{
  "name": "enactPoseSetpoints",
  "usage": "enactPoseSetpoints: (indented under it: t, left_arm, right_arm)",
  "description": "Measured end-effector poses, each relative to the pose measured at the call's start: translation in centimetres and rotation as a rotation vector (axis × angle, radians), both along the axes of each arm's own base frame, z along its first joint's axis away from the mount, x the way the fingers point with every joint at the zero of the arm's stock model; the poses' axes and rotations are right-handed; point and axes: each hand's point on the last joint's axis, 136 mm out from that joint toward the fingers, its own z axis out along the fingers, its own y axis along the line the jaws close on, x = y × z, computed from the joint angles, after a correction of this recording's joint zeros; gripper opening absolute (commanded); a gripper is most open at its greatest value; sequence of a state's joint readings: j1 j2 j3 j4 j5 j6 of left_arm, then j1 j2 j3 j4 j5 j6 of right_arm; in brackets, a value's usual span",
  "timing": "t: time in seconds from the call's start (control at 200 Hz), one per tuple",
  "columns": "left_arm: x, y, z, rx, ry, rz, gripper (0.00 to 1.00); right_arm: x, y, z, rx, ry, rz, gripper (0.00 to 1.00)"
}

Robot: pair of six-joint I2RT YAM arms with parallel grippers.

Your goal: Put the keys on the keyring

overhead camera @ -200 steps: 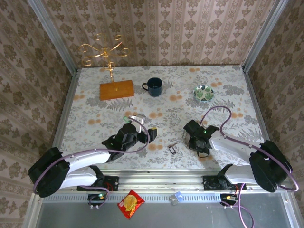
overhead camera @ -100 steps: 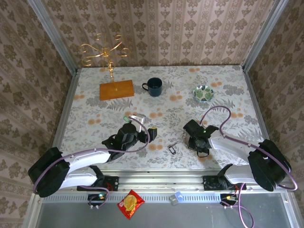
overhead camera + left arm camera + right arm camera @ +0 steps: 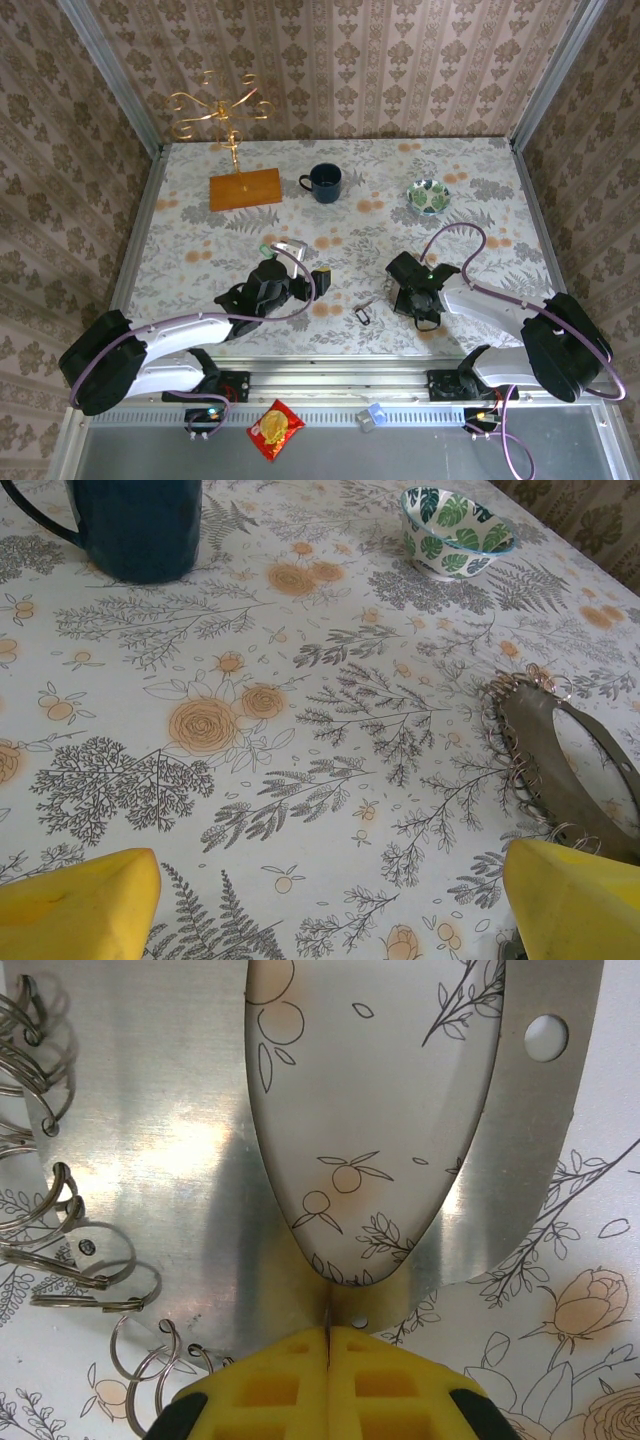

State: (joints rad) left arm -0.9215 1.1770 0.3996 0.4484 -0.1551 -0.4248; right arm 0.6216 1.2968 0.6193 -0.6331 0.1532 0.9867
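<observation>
Keyring (image 3: 140, 1160) touches the tips of the closed right fingers (image 3: 260, 1390).

Silver-grey keyring (image 3: 150, 1160), navy mug (image 3: 140, 525), green-leaf bowl (image 3: 455, 530) — orange-flowered white tablecloth (image 3: 300, 730)

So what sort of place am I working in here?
Probably a staged lab cell dressed as a home: wallpapered panels in metal framing, a floral-cloth table with a mug and bowl.
</observation>
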Motion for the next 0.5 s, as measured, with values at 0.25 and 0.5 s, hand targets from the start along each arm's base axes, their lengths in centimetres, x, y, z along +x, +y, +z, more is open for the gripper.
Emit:
enactPoseSetpoints:
  t: [0.25,0.5]
  left_arm:
    - [0.4,0.2,1.1,0.000,-0.031,0.019,0.89]
    - [1.1,1.1,3.5,0.018,-0.083,0.067,0.86]
  right_arm:
    - [0.4,0.1,2.0,-0.002,-0.036,0.058,0.00]
    - [2.1,0.4,6.5,0.005,-0.187,0.179,0.00]
